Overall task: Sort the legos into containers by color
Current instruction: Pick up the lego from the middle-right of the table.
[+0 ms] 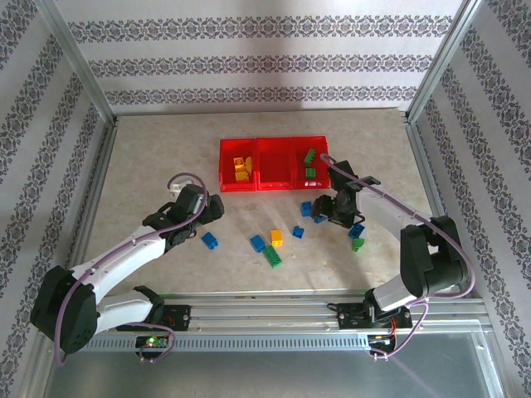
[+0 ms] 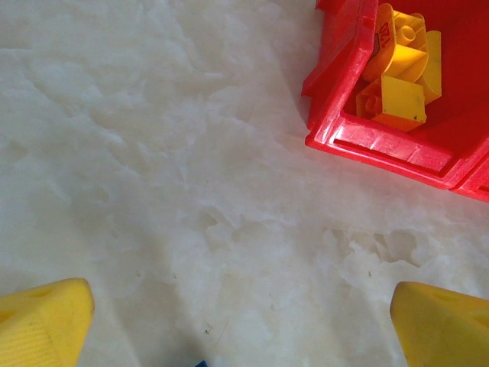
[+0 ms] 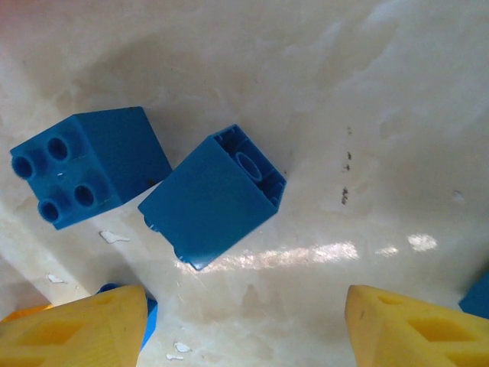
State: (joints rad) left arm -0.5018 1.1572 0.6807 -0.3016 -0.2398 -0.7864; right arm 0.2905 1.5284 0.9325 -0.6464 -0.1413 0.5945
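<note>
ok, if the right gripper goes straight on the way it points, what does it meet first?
Likely the tipped blue brick, just left of centre ahead of the right gripper; depth unclear, could be bare table.

We see a pale marbled counter (image 1: pixel 141 157) with faint veining. Wallpaper (image 1: pixel 249 66), white with grey floral bands, stands behind the counter and on both its sides. Aluminium posts (image 1: pixel 76 62) rise at the counter's far corners. A metal rail (image 1: pixel 265 313) runs along the counter's near edge. Close up, the counter has dark specks (image 3: pixel 345 176) and white flecks (image 3: pixel 114 237).
</note>
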